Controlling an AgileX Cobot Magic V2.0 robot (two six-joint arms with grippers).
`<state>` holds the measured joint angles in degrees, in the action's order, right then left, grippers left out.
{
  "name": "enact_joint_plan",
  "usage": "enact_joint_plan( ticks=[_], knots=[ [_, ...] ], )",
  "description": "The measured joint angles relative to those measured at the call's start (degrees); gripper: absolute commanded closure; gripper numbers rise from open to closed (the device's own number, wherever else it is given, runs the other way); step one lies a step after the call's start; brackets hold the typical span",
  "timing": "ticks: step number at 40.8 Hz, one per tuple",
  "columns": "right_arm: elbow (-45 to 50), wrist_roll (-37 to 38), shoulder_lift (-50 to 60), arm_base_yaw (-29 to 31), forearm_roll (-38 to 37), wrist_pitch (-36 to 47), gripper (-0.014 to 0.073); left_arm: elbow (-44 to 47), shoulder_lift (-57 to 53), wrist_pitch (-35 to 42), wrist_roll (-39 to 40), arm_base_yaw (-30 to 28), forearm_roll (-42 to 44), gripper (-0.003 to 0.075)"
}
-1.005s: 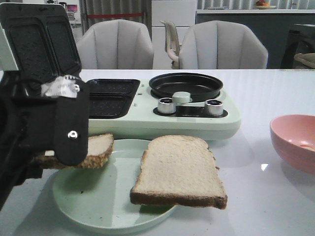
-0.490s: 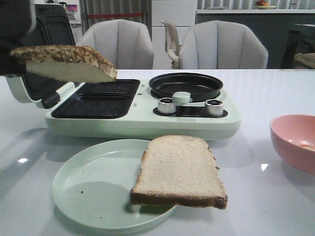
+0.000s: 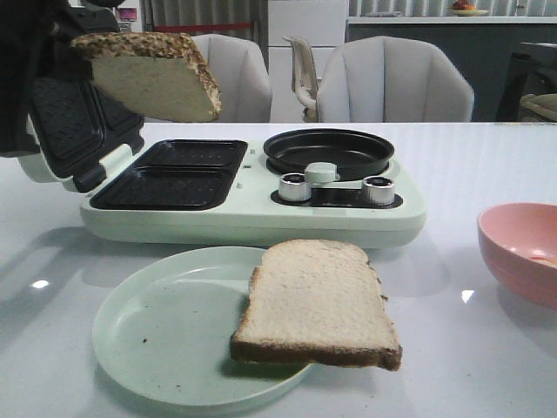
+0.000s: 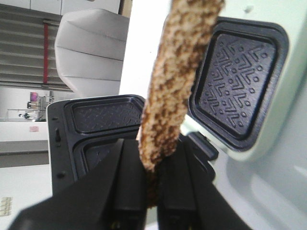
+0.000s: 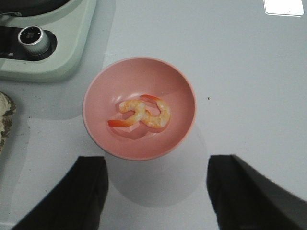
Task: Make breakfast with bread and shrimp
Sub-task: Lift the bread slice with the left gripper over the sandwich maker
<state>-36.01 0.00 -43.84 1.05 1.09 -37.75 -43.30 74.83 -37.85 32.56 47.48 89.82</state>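
My left gripper (image 4: 152, 167) is shut on one slice of bread (image 3: 157, 74), seen edge-on in the left wrist view (image 4: 177, 72). It holds the slice tilted, high above the open sandwich maker's dark plates (image 3: 170, 174) at the left. The second bread slice (image 3: 318, 300) lies on the pale green plate (image 3: 148, 340), overhanging its right rim. The shrimp (image 5: 144, 112), two curled orange-pink pieces, lie in the pink bowl (image 5: 96, 115), also at the right in the front view (image 3: 513, 235). My right gripper (image 5: 156, 191) is open and empty above the table, near the bowl.
The mint-green sandwich maker (image 3: 252, 218) has a raised lid (image 3: 70, 131), a round black pan (image 3: 329, 150) and two knobs (image 3: 294, 186). Two grey chairs (image 3: 392, 83) stand behind the white table (image 3: 452, 366).
My left gripper has lifted the bread slice off the green plate, up and to the right, over the sandwich maker. The slice now hangs more tilted.
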Motion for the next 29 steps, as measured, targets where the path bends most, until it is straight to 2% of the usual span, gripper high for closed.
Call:
enact_joint_plan(
  ticks=[7, 14, 29],
  knots=[
    [0.0, 0.0, 0.0, 0.0, 0.0, 0.0, 0.0045, -6.7, 6.8, 8.2, 0.0, -8.0, 1.5, 0.0619],
    [0.0, 0.0, 0.0, 0.0, 0.0, 0.0, 0.0045, -15.1, 14.9, 12.3, 0.0, -13.9, 2.1, 0.0619],
    [0.0, 0.0, 0.0, 0.0, 0.0, 0.0, 0.0045, -34.4, 32.9, 15.1, -0.6, -19.4, 2.7, 0.0619]
  ],
)
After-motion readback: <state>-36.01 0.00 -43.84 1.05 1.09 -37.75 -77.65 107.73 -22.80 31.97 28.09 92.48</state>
